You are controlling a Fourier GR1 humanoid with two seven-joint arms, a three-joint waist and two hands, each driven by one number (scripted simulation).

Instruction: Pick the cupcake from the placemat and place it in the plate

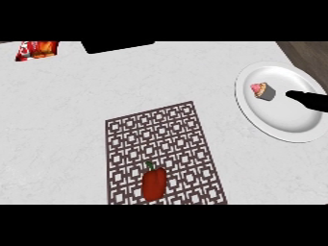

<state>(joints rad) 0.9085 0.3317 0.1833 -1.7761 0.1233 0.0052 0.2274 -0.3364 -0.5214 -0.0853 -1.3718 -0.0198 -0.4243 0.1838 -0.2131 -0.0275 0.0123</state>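
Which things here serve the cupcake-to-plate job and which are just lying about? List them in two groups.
Job:
- small pink-topped cupcake, lying on the plate
- round white plate
- brown lattice-patterned placemat
- right robot hand, over the plate beside the cupcake

Lying about:
- red bell pepper on the placemat
- red and orange snack packet at the far left edge

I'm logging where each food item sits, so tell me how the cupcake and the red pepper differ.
The cupcake lies on the white plate at the right; the red pepper lies on the patterned placemat near the lower edge. The cupcake looks smaller, with pink topping and a dark wrapper; the pepper is red with a green stem. The cupcake is tipped on its side beside the right hand; no hand is near the pepper. Both are foods resting on the counter's items.
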